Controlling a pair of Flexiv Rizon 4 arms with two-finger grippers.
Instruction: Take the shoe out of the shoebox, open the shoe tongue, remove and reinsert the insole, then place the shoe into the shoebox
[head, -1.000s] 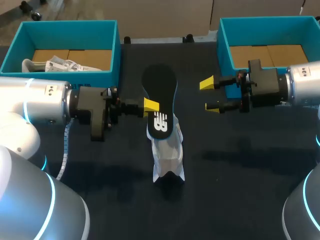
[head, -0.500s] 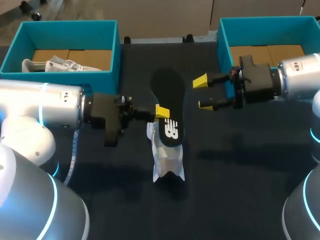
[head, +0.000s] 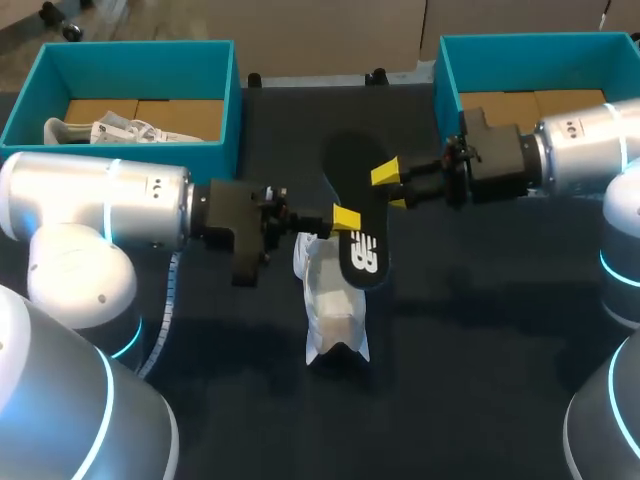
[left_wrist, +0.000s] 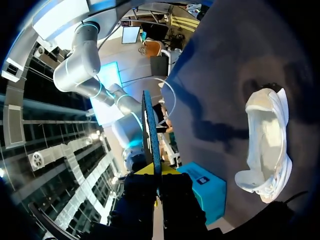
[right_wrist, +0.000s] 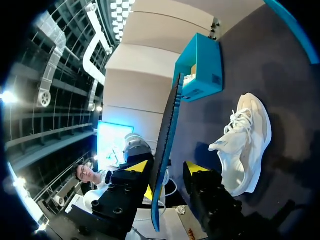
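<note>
The insole (head: 360, 240) was a thin, flat, foot-shaped piece, black on its upper face with a white logo printed near the heel and a blue edge showing where it was seen side-on. It was held in the air above the dark matte tabletop (head: 480, 330), between the two arms. The left pincer (head: 347, 220) was clamped on it near the heel, its yellow tips pressed to both faces. The right pincer (head: 392, 188) stood with its fingers apart, one on each side of the insole's middle, a gap showing on at least one side.

Under and just beside the insole lay the shoe (head: 335, 315), white, of soft mesh-like fabric with white laces, flat on the tabletop and touched by neither pincer.

Two teal boxes with rigid walls and brown cardboard floors sat at the far corners. The left box (head: 228, 100) held a second white shoe (head: 105, 130); the right box (head: 447, 80) was behind the right arm.
</note>
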